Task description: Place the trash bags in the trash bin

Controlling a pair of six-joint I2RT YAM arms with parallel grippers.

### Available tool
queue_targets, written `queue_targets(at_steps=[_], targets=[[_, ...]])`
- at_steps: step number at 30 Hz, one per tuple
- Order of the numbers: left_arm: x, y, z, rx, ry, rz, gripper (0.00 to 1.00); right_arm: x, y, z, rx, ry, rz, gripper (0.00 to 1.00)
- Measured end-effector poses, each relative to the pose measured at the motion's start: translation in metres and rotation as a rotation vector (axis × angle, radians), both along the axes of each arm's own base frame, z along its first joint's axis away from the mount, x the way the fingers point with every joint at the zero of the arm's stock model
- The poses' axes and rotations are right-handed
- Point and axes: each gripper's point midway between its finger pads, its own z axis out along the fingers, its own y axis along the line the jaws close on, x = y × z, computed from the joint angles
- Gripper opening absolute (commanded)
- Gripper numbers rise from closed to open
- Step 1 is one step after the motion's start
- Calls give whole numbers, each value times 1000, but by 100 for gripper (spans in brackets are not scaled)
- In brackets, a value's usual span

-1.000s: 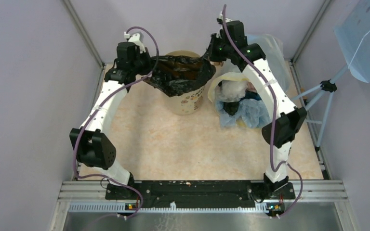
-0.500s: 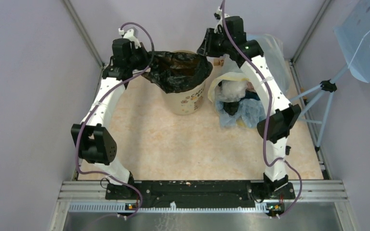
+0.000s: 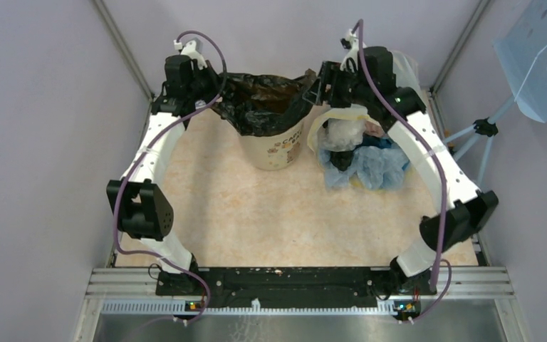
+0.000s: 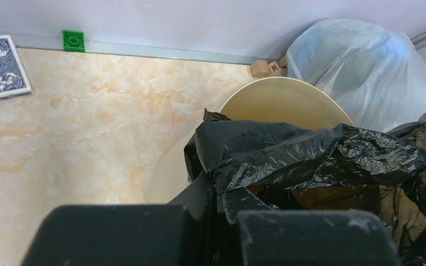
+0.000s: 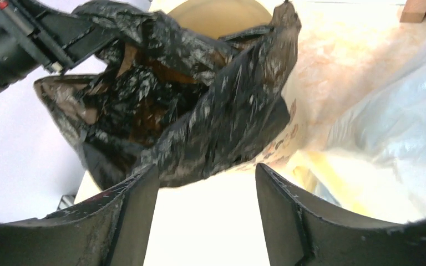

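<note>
**A:** Between the two pincers, what stands there?

**B:** The trash bin (image 3: pixel 276 148), cream with brown lettering, upright on the table (image 3: pixel 256 214). A black trash bag (image 3: pixel 263 105) is spread across its mouth and sags inside. The bag's lower part is hidden, so its depth cannot be told.

**A:** And the left pincer (image 4: pixel 213 233)?

**B:** Clenched on the bag's edge, with black film bunched in the narrow gap between its fingers. Part of the bin's rim shows just ahead of it; the rest is under the bag.

**A:** The right pincer (image 5: pixel 205 173)?

**B:** Released, with its fingers spread wide. The bag's opposite edge hangs just past its tips. From above, the arm hides whether they touch.

**A:** What lies further out?

**B:** To the right pincer's right bulges a translucent sack (image 5: pixel 399 127), cut off by the frame. Nearer the arm bases, just beside the bin, is a heap of blue plastic (image 3: pixel 370 167) and crumpled clear film whose contents are hard to make out. Ahead of the left pincer, past the bin, a wooden block (image 4: pixel 266 67) peeks out. Far to that pincer's left lie a card box (image 4: pixel 0 66) and a green block (image 4: pixel 73 40).
</note>
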Motion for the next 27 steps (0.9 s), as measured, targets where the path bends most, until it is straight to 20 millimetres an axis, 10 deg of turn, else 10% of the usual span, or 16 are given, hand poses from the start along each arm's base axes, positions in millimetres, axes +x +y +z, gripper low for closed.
queue_targets(at_steps=[10,27], targets=[[-5,-1,12,-11,-29,-11,0,-48,-13,-24,133,8,-17,44],[-12,-4,8,-31,-25,-28,0,-45,44,-63,327,114,133,54]])
